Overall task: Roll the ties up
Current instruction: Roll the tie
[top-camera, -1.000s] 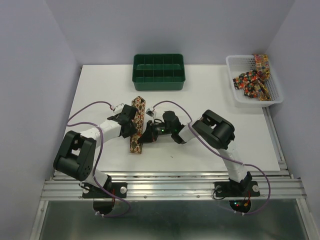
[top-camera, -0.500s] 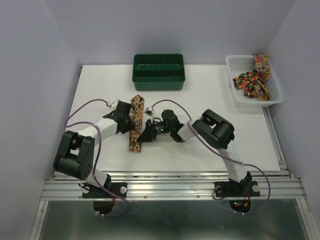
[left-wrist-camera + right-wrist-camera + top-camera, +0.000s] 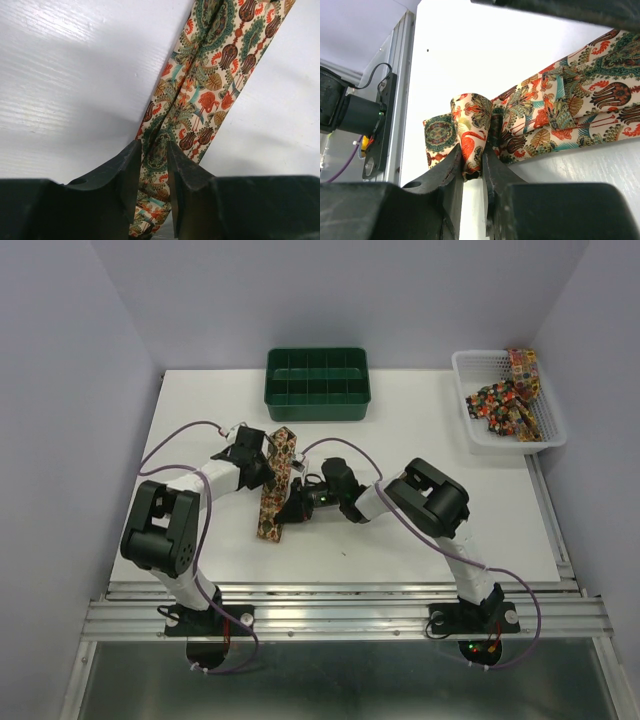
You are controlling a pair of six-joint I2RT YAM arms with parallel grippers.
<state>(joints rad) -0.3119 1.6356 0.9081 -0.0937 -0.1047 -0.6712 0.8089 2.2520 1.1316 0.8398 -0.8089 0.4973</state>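
Tie (image 3: 271,520): one, busy print of tan, red, green and brown. It lies flat on the table (image 3: 450,500), left of centre, running lengthwise from the near side toward the far side with a slight lean to the right. Its far end is pointed and lies short of the tray (image 3: 318,383). In the left wrist view the tie (image 3: 210,90) shows as two overlapping layers, and the narrower one runs down between the fingers (image 3: 125,172). In the right wrist view part of the tie (image 3: 560,115) near its near end is curled up off the table into a small cone.

Left gripper (image 3: 263,468): on the far half of the tie, coming in from the left. The jaws are narrow, part open just over the tie, and they do not pinch it.

Right gripper (image 3: 292,508): on the near half of the tie, coming in from the right. The jaws are nearly together (image 3: 472,167) and clamp the base of the curled cone.

Other ties (image 3: 505,395): a loose heap of the same kind of print in the basket (image 3: 462,375). One hangs over its far right corner.

Tray: green, divided into compartments, at the far edge of the table near the middle.

Basket: white mesh, at the far right corner of the table, well apart from both grippers.
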